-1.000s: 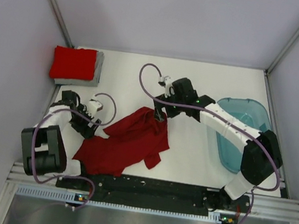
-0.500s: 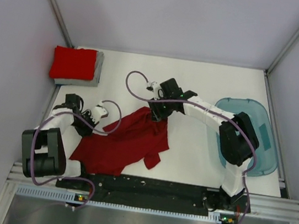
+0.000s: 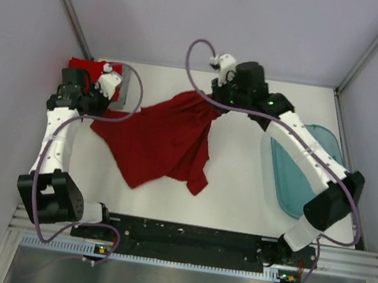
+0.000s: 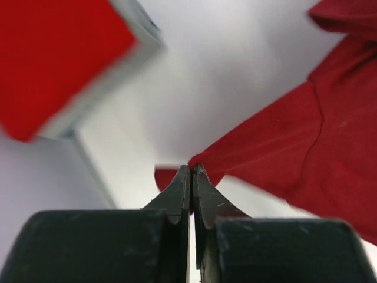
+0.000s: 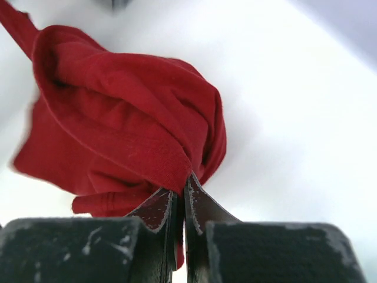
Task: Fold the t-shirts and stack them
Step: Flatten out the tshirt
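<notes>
between my arms, shirt [image 3: 168,138] spans left-right: left gripper [image 4: 192,173] pinches its left corner, right gripper [image 5: 181,187] its right corner.

Bright, even light; the dark red t-shirt [image 4: 53,59] is motion-blurred.

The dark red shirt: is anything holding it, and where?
Both: left gripper pinches a corner of the dark red t-shirt, right gripper a bunched edge opposite.

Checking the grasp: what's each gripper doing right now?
Left gripper: shut on the dark red t-shirt.
Right gripper: shut on the dark red t-shirt.
</notes>
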